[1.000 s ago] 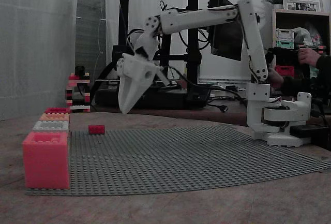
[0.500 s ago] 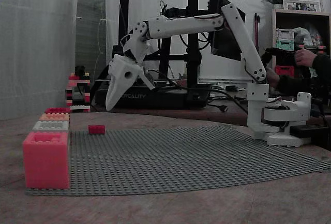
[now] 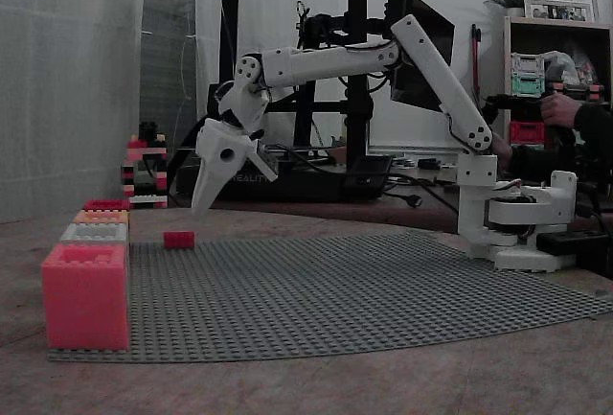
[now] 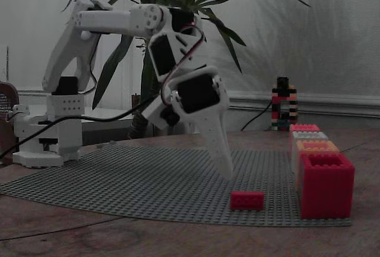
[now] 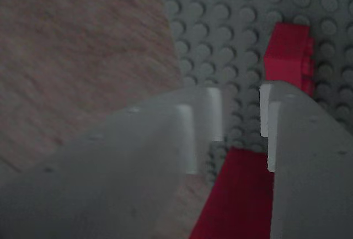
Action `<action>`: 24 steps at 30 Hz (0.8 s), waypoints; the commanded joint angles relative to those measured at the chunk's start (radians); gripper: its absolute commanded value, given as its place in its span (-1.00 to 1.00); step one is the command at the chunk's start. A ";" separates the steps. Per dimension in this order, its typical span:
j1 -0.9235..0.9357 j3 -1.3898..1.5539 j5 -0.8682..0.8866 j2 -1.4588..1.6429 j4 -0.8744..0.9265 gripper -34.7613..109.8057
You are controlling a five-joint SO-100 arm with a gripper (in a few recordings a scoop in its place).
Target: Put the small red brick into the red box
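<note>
The gripper [image 5: 241, 112], fingers narrowly parted and empty, is to be lowered onto the small red brick [image 3: 178, 239] lying left of centre on the grey baseplate [image 3: 364, 290], fingers widened first to straddle it squarely.

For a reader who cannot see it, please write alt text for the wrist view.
Seen from the wrist, the robot's hand hangs over a grey studded baseplate, fingers slightly apart and holding nothing. The small red brick lies on the plate just beyond the right fingertip. A larger red shape shows between the fingers below; bare brown table is left.
</note>
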 commanded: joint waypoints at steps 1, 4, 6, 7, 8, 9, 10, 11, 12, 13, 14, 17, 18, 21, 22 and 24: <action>-0.002 -0.074 0.011 0.035 0.006 -0.36; -0.009 -0.081 0.008 0.026 0.006 -0.32; -0.018 -0.084 0.005 0.023 0.006 -0.29; -0.023 -0.084 0.003 0.021 0.008 -0.30; -0.028 -0.087 0.005 0.020 0.011 -0.30; -0.032 -0.091 0.008 0.017 0.014 -0.30; -0.037 -0.097 0.012 0.012 0.015 -0.30; -0.041 -0.103 0.015 0.006 0.020 -0.30; -0.046 -0.112 0.020 -0.002 0.025 -0.30; -0.049 -0.124 0.023 -0.009 0.029 -0.30; -0.052 -0.140 0.025 -0.020 0.040 -0.31; -0.061 -0.170 0.026 -0.041 0.054 -0.31; -0.061 -0.178 0.028 -0.048 0.054 -0.31; -0.063 -0.201 0.029 -0.061 0.054 -0.32; -0.063 -0.210 0.029 -0.067 0.055 -0.32; -0.063 -0.225 0.026 -0.081 0.055 -0.33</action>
